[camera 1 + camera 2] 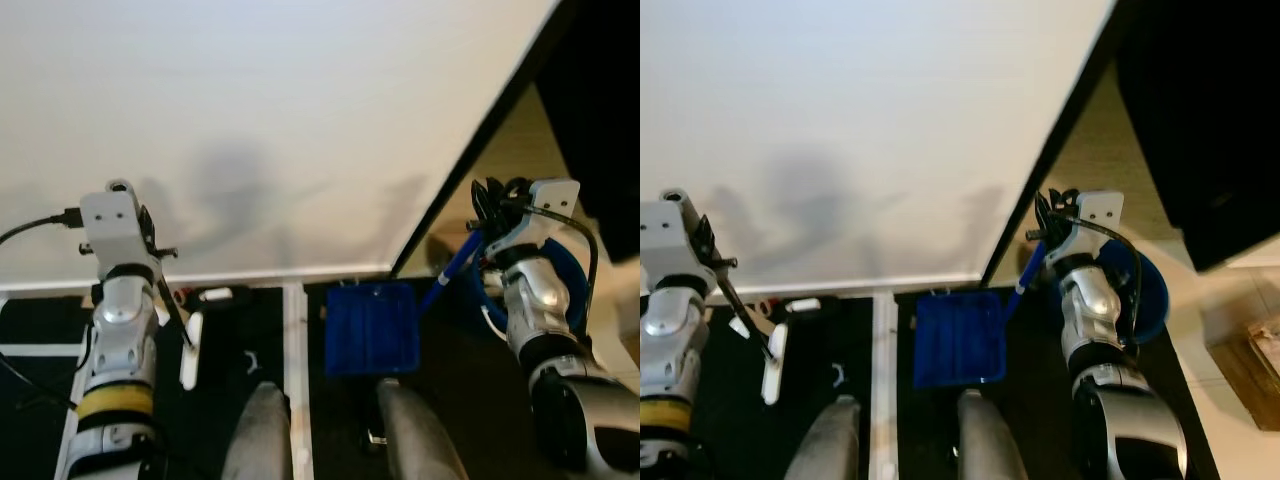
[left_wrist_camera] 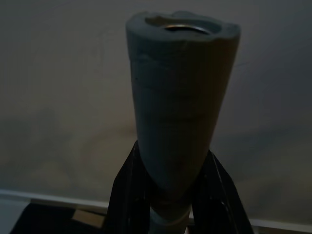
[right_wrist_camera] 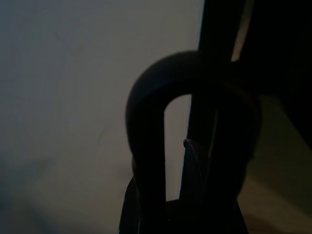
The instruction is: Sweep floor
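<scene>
My left gripper [image 1: 150, 240] is shut on the top of a thin broom stick [image 1: 740, 310], whose white broom head [image 1: 190, 352] rests on the dark floor near the baseboard. In the left wrist view the grey handle end [image 2: 178, 97] sticks up between the black fingers [image 2: 124, 195]. My right gripper [image 1: 488, 215] is shut on the blue dustpan handle [image 1: 455, 265]. The blue dustpan [image 1: 372, 328] lies flat on the floor ahead of my legs. In the right wrist view a dark loop handle [image 3: 146, 122] stands between the fingers.
A white wall [image 1: 260, 130] rises straight ahead, with a black door frame [image 1: 480, 140] slanting up at the right. A round blue object [image 1: 1150, 285] sits behind my right arm and a wooden box [image 1: 1252, 365] farther right. A white stripe [image 1: 293, 340] crosses the dark floor.
</scene>
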You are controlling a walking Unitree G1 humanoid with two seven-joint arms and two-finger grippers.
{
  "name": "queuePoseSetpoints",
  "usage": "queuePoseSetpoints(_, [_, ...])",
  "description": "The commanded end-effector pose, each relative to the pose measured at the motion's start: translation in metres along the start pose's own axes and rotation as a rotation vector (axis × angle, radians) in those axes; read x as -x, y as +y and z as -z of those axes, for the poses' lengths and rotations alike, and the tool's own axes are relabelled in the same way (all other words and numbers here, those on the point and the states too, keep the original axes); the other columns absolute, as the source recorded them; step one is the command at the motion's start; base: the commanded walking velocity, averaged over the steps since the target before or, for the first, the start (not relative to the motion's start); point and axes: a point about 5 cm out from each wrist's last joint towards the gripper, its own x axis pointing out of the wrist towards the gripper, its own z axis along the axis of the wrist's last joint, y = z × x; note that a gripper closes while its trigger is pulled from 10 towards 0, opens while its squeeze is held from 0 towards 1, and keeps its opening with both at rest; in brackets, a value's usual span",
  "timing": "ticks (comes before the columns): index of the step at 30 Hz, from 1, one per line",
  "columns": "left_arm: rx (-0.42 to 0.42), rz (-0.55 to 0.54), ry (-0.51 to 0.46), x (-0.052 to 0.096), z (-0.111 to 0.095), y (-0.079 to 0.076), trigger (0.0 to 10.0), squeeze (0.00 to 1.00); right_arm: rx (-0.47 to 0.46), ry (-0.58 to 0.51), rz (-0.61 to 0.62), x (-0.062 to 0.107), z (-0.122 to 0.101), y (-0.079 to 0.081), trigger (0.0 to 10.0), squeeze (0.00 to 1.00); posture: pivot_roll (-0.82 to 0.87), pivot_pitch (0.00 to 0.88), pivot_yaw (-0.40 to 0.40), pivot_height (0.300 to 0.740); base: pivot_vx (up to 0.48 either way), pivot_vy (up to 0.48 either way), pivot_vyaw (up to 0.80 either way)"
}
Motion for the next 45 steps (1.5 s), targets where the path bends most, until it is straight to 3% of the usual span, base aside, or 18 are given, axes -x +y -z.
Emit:
queuePoseSetpoints(1, [-0.061, -0.029, -0.009, -0.001, -0.004, 0.021, 10.0, 0.0, -0.042, 0.004, -0.008, -0.004, 0.001, 0.006, 10.0, 0.0, 0.19, 0.31, -0.08, 0.74, 0.0, 0.0, 0.0])
queuePoseSetpoints(6, [-0.075, -0.011, -0.071, -0.003, -0.017, 0.033, 10.0, 0.0, -0.085, -0.016, -0.01, -0.011, -0.003, 0.01, 10.0, 0.0, 0.21, 0.36, -0.072, 0.74, 0.0, 0.0, 0.0])
queuePoseSetpoints(12, [-0.04, 0.021, -0.116, -0.008, -0.027, 0.029, 10.0, 0.0, -0.096, -0.064, -0.018, -0.023, -0.016, 0.012, 10.0, 0.0, 0.2, 0.398, -0.071, 0.74, 0.0, 0.0, 0.0])
queuePoseSetpoints(14, [-0.031, 0.034, -0.124, -0.009, -0.029, 0.027, 10.0, 0.0, -0.082, -0.079, -0.033, -0.026, -0.02, 0.015, 10.0, 0.0, 0.2, 0.4, -0.069, 0.74, 0.0, 0.0, 0.0])
queuePoseSetpoints(20, [0.002, 0.102, -0.157, -0.011, -0.034, 0.01, 10.0, 0.0, 0.087, -0.122, -0.12, -0.031, -0.026, 0.038, 10.0, 0.0, 0.21, 0.427, -0.061, 0.74, 0.0, 0.0, 0.0])
queuePoseSetpoints(25, [0.011, 0.111, -0.161, -0.011, -0.034, 0.008, 10.0, 0.0, 0.086, -0.121, -0.123, -0.031, -0.022, 0.046, 10.0, 0.0, 0.21, 0.428, -0.06, 0.74, 0.0, 0.0, 0.0])
queuePoseSetpoints(28, [0.02, 0.12, -0.162, -0.009, -0.032, 0.007, 10.0, 0.0, 0.096, -0.093, -0.161, -0.017, -0.003, 0.075, 10.0, 0.0, 0.21, 0.432, -0.063, 0.74, 0.0, 0.0, 0.0])
queuePoseSetpoints(30, [0.022, 0.121, -0.162, -0.008, -0.031, 0.007, 10.0, 0.0, 0.097, -0.084, -0.174, -0.012, 0.003, 0.082, 10.0, 0.0, 0.21, 0.431, -0.063, 0.74, 0.0, 0.0, 0.0])
queuePoseSetpoints(32, [0.026, 0.128, -0.161, -0.006, -0.028, 0.005, 10.0, 0.0, 0.114, -0.061, -0.224, 0.005, 0.018, 0.1, 10.0, 0.0, 0.2, 0.424, -0.066, 0.74, 0.0, 0.0, 0.0])
queuePoseSetpoints(37, [0.027, 0.131, -0.158, -0.005, -0.027, 0.003, 10.0, 0.0, 0.123, -0.051, -0.254, 0.014, 0.025, 0.108, 10.0, 0.0, 0.2, 0.421, -0.066, 0.74, 0.0, 0.0, 0.0])
queuePoseSetpoints(40, [0.028, 0.118, -0.13, -0.009, -0.022, -0.007, 10.0, 0.0, 0.118, -0.045, -0.288, 0.021, 0.029, 0.117, 10.0, 0.0, 0.19, 0.413, -0.068, 0.74, 0.0, 0.0, 0.0])
queuePoseSetpoints(45, [0.015, 0.043, -0.109, -0.026, -0.021, -0.023, 10.0, 0.0, 0.118, -0.054, -0.284, 0.018, 0.027, 0.118, 10.0, 0.0, 0.14, 0.398, -0.076, 0.74, 0.0, 0.0, 0.0])
